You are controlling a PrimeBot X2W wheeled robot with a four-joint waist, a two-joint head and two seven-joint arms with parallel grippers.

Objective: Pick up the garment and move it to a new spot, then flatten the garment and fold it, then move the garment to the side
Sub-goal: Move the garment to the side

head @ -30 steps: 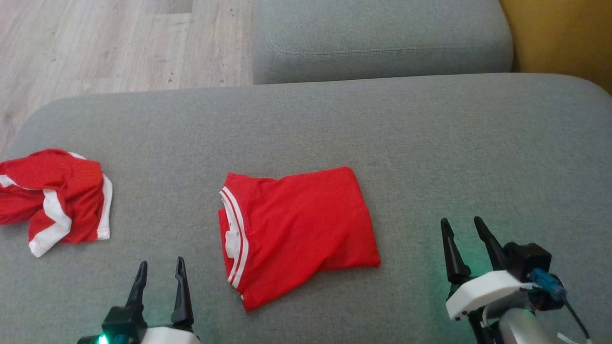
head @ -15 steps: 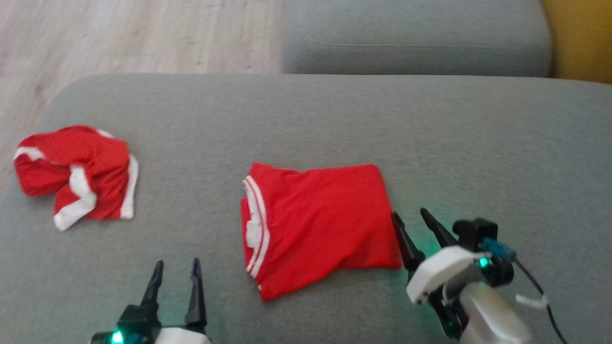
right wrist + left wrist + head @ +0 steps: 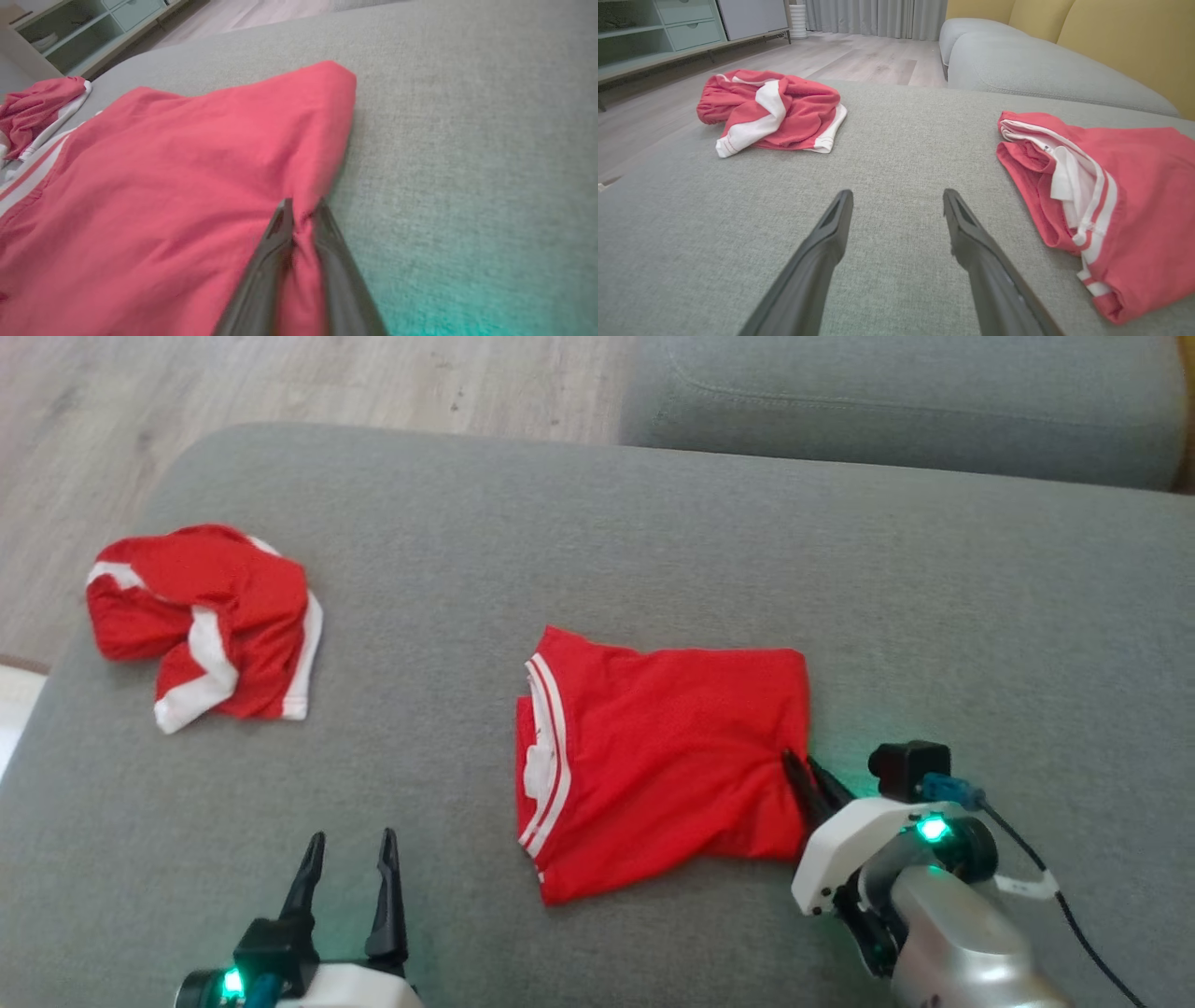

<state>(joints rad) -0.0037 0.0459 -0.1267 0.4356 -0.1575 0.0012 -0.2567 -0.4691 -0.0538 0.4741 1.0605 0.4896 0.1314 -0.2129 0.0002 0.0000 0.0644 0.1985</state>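
Garment (image 3: 653,756) lies folded, its right edge pinched in the closed right gripper (image 3: 803,765); lift low and slowly to keep the fold, left gripper (image 3: 350,845) spread wide and empty.

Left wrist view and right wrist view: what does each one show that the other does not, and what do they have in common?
Left wrist view, not the right: the left gripper, open over the grey cushion, the yellow backrest and the curtains.
Right wrist view, not the left: the right gripper, pinched shut on the plain edge of the folded shirt.
Both: the folded shirt, the crumpled garment, the grey cushion and the cabinet.
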